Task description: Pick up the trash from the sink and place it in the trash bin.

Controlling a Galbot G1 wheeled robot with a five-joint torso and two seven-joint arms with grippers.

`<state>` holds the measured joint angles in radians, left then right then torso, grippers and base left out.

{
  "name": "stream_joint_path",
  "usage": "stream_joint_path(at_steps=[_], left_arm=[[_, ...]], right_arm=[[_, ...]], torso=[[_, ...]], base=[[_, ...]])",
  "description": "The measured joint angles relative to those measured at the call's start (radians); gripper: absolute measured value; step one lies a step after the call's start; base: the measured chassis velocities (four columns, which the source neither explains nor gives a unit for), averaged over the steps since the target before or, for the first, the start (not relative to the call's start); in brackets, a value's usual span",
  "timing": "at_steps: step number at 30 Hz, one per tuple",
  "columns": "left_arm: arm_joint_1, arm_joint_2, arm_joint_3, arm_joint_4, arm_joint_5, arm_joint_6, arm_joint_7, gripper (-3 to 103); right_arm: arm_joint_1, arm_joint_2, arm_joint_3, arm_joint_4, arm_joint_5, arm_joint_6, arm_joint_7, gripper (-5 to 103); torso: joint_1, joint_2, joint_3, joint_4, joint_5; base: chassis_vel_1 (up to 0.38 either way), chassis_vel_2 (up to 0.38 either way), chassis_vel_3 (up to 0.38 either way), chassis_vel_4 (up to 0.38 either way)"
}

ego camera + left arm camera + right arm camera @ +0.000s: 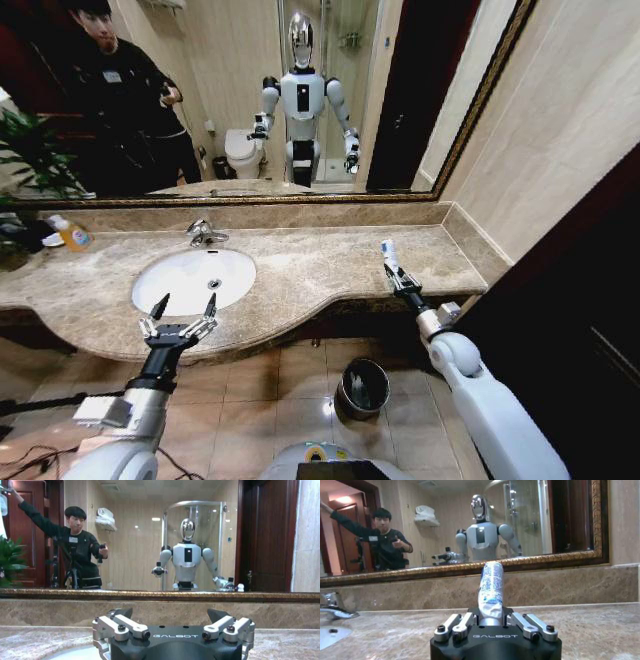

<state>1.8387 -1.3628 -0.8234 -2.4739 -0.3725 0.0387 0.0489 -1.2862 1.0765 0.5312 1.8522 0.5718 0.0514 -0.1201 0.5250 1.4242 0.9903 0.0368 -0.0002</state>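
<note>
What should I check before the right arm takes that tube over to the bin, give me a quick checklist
1. Grip: right gripper is shut on the white tube, which stands out past the fingers: ok.
2. Arm position: in the head view the right gripper is over the counter, not above the trash bin: not ok for release.
3. Bin access: bin stands open on the floor below the counter edge: ok.
4. Left gripper is open near the sink's front edge, apart from the right arm: ok.
5. More trash in the sink: none, ok.
</note>
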Motion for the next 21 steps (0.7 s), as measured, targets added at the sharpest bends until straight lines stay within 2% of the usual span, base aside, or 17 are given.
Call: stream_joint_path(at_steps=[11,17,21], left_arm=[[0.000,0.000,0.000,0.000,0.000,0.000,0.000,100],[0.000,0.000,0.000,0.000,0.000,0.000,0.000,100],[0.000,0.000,0.000,0.000,0.000,0.000,0.000,100]], right_arm=[[-0.179,0.004,0.066,0.002,0.049,0.141,-0.090,25],[-0.230,0.023,0.057,-0.070,0.041,0.245,-0.128,25],[-0.250,0.028,0.035,-0.111,0.040,0.272,-0.128,25]], torso=[[0.000,0.000,0.000,0.0000,0.0000],[0.000,0.000,0.000,0.0000,0.0003],[0.000,0.000,0.000,0.0000,0.0002]], base=[[0.000,0.000,0.000,0.000],[0.000,0.000,0.000,0.000],[0.000,0.000,0.000,0.000]])
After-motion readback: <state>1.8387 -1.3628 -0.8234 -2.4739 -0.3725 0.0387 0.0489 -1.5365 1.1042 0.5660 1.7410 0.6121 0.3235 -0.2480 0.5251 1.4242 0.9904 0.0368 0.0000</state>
